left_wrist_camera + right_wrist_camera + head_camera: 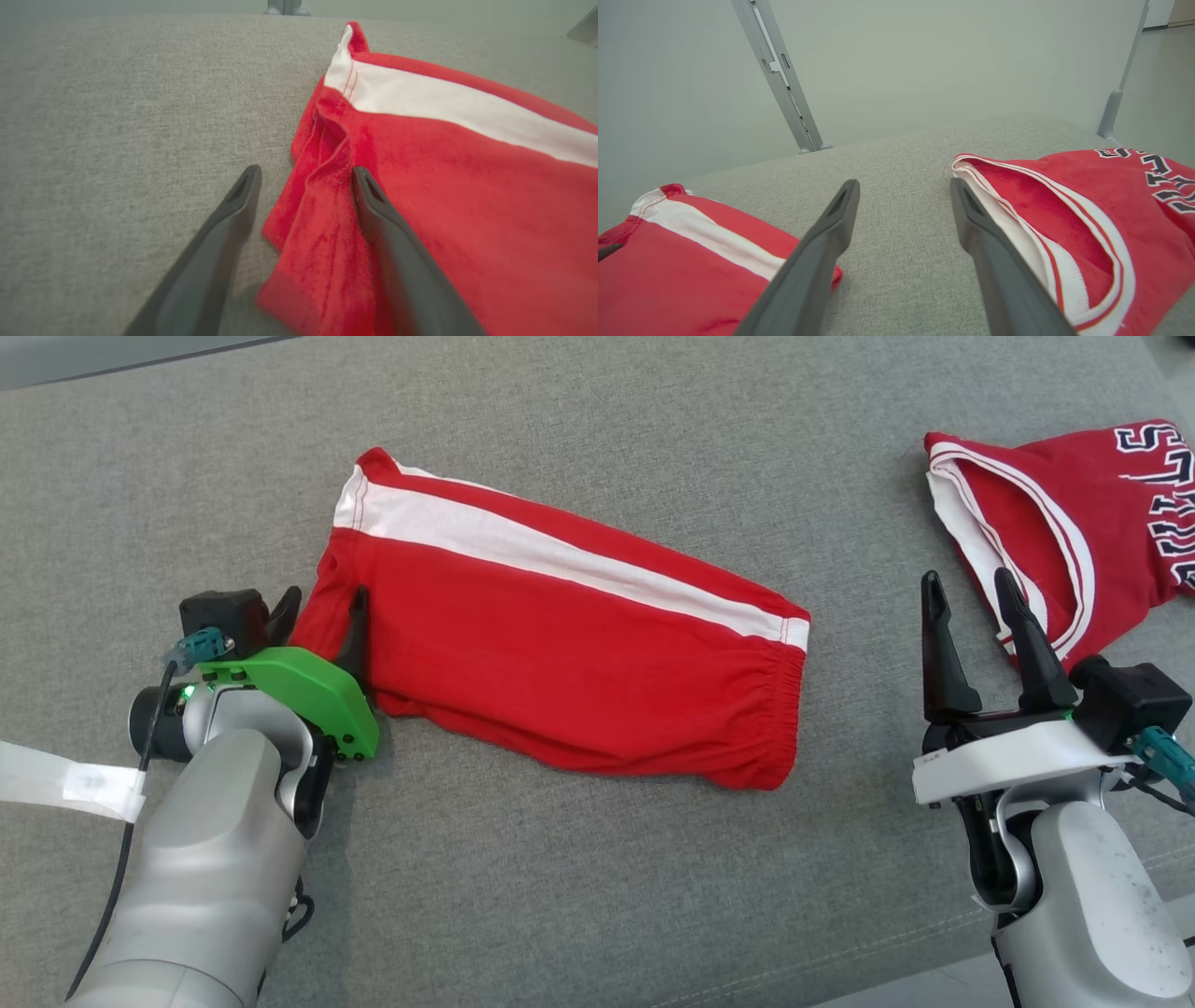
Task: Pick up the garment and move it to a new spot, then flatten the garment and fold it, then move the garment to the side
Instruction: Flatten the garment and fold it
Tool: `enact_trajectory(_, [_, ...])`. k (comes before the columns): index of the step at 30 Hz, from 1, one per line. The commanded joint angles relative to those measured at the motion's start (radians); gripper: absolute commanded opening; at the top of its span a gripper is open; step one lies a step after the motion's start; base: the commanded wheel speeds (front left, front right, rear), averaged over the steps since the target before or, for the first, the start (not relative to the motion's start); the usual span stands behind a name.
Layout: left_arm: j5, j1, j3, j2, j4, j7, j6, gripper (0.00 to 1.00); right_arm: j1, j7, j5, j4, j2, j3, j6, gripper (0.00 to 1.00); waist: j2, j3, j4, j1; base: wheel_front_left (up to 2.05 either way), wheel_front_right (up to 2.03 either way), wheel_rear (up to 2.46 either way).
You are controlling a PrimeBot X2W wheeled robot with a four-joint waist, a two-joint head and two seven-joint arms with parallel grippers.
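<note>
The garment (560, 653) is a pair of red shorts with a white side stripe, folded into a long band on the grey cloth surface. My left gripper (324, 602) stands open at its left hem. In the left wrist view one finger (397, 242) rests on the red cloth (444, 186) and the other (224, 224) lies over the bare grey surface, with the loose hem edge between them. My right gripper (967, 581) is open and holds nothing, to the right of the shorts' waistband. In the right wrist view it (903, 184) points over bare grey cloth, shorts (668, 252) at lower left.
A red jersey (1074, 523) with white trim and dark lettering (1111, 196) lies at the far right, close to my right fingers. A white strip (56, 779) hangs by my left forearm. Grey frame legs (784, 79) stand behind the surface. The front edge (934, 980) runs at lower right.
</note>
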Motion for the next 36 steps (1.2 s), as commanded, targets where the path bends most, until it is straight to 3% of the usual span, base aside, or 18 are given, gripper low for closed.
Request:
enact_trajectory(1, [-0.011, 0.013, 0.003, -0.004, 0.014, -0.001, -0.004, 1.00, 0.014, -0.002, -0.011, -0.007, 0.001, -0.004, -0.001, 1.00, 0.0000, -0.011, -0.002, 0.0000, 0.00, 0.00, 0.00])
enact_trajectory(6, [-0.032, 0.020, 0.008, -0.028, 0.090, 0.003, -0.007, 1.00, 0.024, -0.002, -0.026, -0.019, 0.009, -0.008, -0.001, 1.00, 0.0000, -0.024, -0.011, 0.0000, 0.00, 0.00, 0.00])
enact_trajectory(7, [-0.037, 0.021, 0.007, -0.034, 0.101, 0.009, -0.008, 0.95, 0.026, -0.002, -0.028, -0.019, 0.009, -0.008, -0.001, 1.00, 0.0000, -0.026, -0.013, 0.0000, 0.00, 0.00, 0.00])
enact_trajectory(8, [-0.039, 0.023, 0.004, -0.037, 0.110, 0.014, -0.009, 0.62, 0.027, -0.002, -0.029, -0.018, 0.009, -0.006, -0.001, 1.00, 0.0000, -0.030, -0.016, 0.0000, 0.00, 0.00, 0.00])
enact_trajectory(9, [-0.041, 0.026, 0.002, -0.040, 0.116, 0.013, -0.011, 0.10, 0.029, -0.002, -0.028, -0.017, 0.010, -0.006, -0.001, 1.00, 0.0000, -0.035, -0.017, 0.0000, 0.00, 0.00, 0.00])
enact_trajectory(10, [-0.042, 0.031, 0.000, -0.046, 0.120, 0.012, -0.012, 0.00, 0.033, -0.002, -0.029, -0.016, 0.009, -0.006, -0.001, 1.00, 0.0000, -0.040, -0.018, 0.0000, 0.00, 0.00, 0.00])
enact_trajectory(19, [-0.069, 0.130, 0.045, -0.051, 0.051, 0.000, -0.013, 0.00, 0.095, -0.002, -0.013, 0.021, 0.014, -0.011, -0.001, 1.00, 0.0000, -0.158, 0.022, 0.0000, 0.00, 0.00, 0.00])
enact_trajectory(29, [-0.019, 0.319, 0.162, -0.077, -0.118, -0.001, 0.045, 0.00, 0.152, -0.002, 0.003, 0.095, 0.016, 0.019, -0.001, 1.00, 0.0000, -0.250, 0.113, 0.0000, 0.00, 0.00, 0.00])
enact_trajectory(36, [0.021, 0.408, 0.194, -0.099, -0.175, -0.001, 0.053, 0.00, 0.161, -0.002, 0.007, 0.119, 0.020, 0.031, -0.001, 1.00, 0.0000, -0.268, 0.154, 0.0000, 0.00, 0.00, 0.00])
